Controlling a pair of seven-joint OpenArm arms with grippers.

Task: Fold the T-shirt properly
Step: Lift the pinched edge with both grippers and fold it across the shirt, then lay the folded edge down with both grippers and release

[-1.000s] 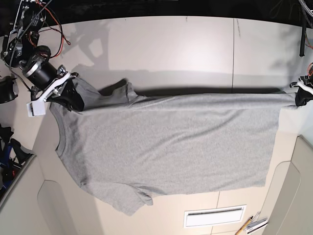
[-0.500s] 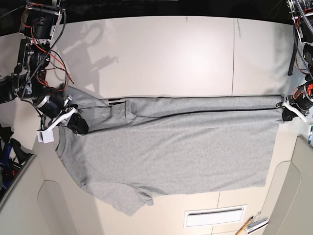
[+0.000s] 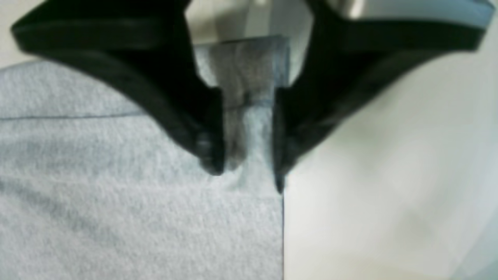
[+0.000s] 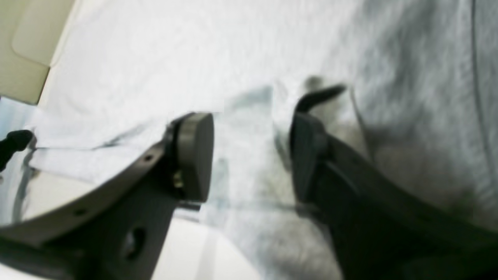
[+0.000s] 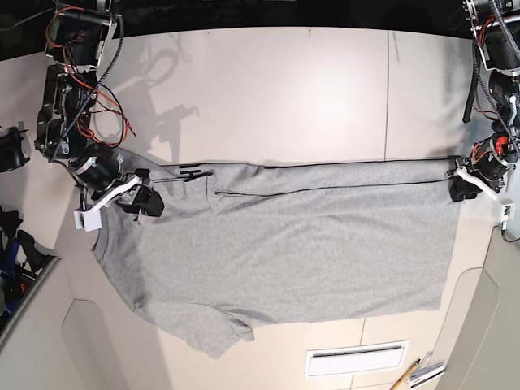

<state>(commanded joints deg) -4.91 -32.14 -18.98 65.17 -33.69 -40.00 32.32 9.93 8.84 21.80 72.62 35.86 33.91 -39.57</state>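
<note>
- Jaws first: the left gripper (image 3: 246, 171) is open over the T-shirt (image 5: 284, 244), a strip of grey cloth lying unsqueezed beneath the gap between its two black fingers (image 3: 202, 132) right at the garment's edge. In the base view that left gripper (image 5: 463, 184) sits at the far right, on the hem corner.
- On the other side, the right gripper (image 4: 251, 151) has its jaws parted with a wide gap; pale grey cloth lies between and under the pads, and it is blurred, so I cannot tell whether the pads touch it. From the base view the right gripper (image 5: 143, 202) is down at the shoulder end of the shirt, near the collar.
- Now the big picture: the surface (image 5: 284, 89) is a pale tabletop, and the shirt lies spread across its middle, plain grey side up, collar toward the left of the base view and hem toward the right.
- Its upper edge is doubled over, with a dark fold line running straight between the two grippers.
- One short sleeve (image 5: 215, 329) sticks out at the lower left, flat on the surface.
- Small stuff: a white slotted vent plate (image 5: 357, 358) sits below the shirt, apart from it.
</note>
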